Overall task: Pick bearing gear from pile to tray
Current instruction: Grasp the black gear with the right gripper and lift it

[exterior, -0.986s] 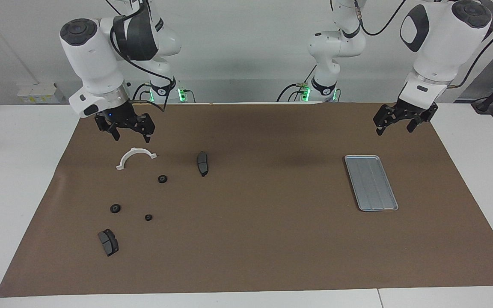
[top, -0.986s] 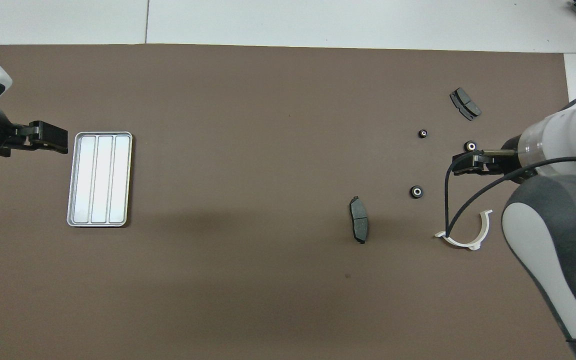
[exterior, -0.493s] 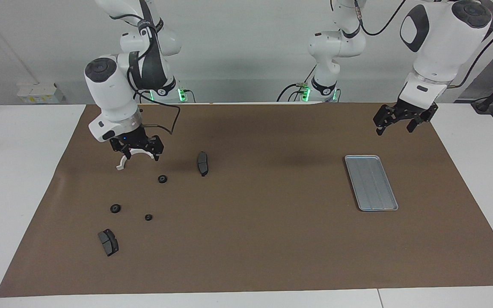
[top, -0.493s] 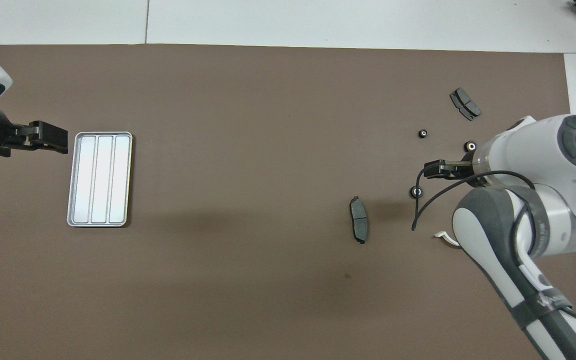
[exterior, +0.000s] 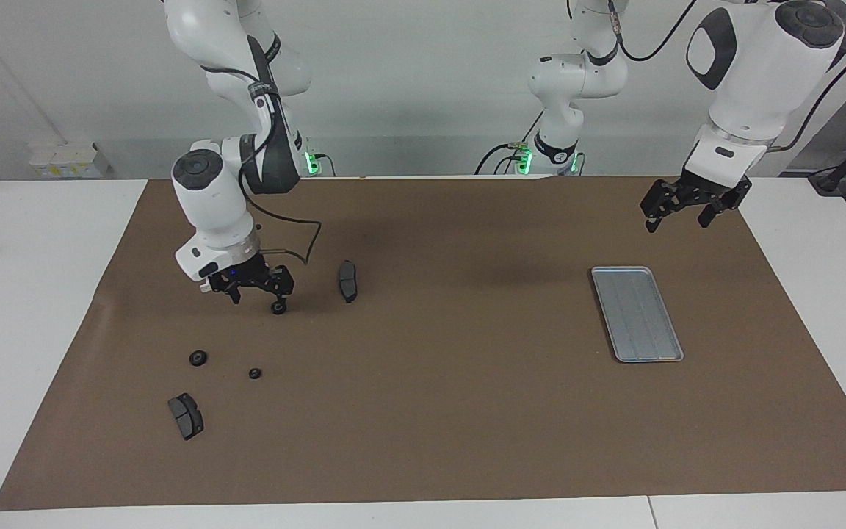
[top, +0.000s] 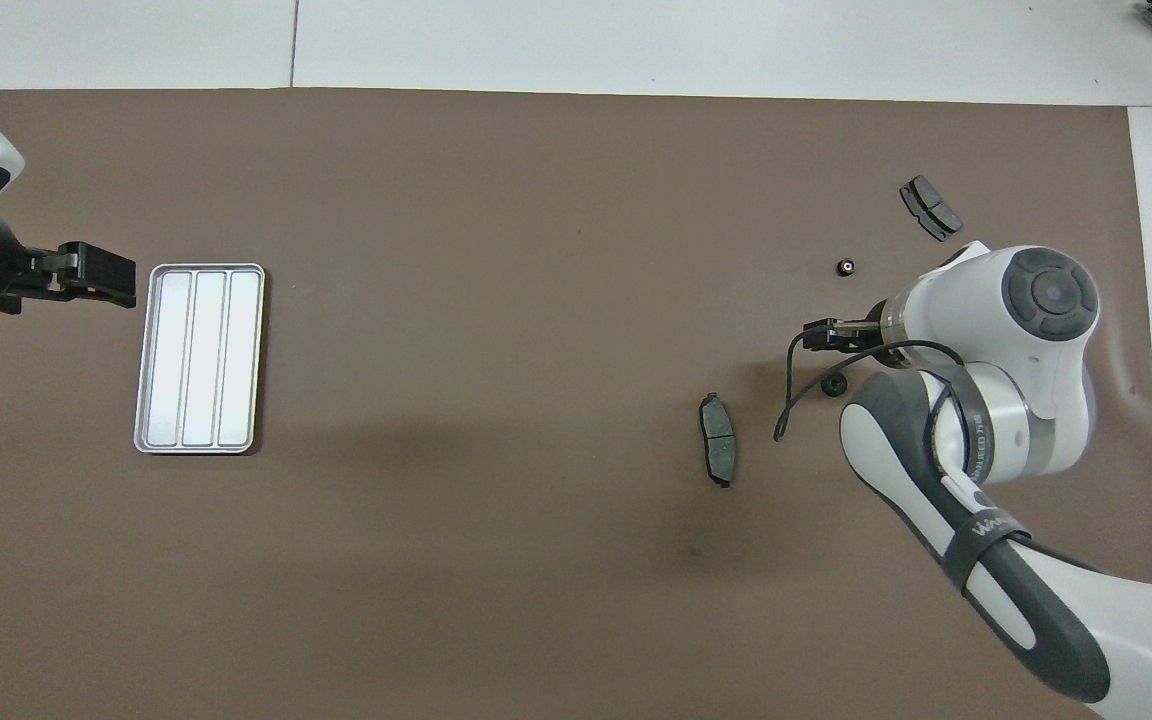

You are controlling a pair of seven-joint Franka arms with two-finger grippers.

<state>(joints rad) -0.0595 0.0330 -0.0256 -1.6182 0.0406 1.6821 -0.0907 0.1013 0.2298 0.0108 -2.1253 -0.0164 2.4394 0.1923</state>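
Observation:
The pile lies toward the right arm's end of the brown mat. A small black round bearing gear (exterior: 278, 307) sits there, half hidden by a cable in the overhead view (top: 833, 385). My right gripper (exterior: 258, 296) is open and low over the mat, with one fingertip (exterior: 281, 293) just above that gear. In the overhead view the right gripper (top: 822, 338) shows beside the gear. The white half-ring is almost hidden by the right hand; only one end (exterior: 204, 288) shows. The silver tray (exterior: 637, 314) (top: 199, 358) lies empty toward the left arm's end. My left gripper (exterior: 676, 213) (top: 96, 275) waits open, raised beside the tray.
Two more small black round pieces (exterior: 197, 358) (exterior: 255, 373) lie farther from the robots; one shows overhead (top: 846, 266). One dark brake pad (exterior: 348, 281) (top: 717, 452) lies beside the gear toward the mat's middle. Another (exterior: 186, 416) (top: 930, 207) lies farthest out.
My right gripper has come down and moved out from over the white half-ring to the bearing gear, and now covers the half-ring. The left arm has not moved.

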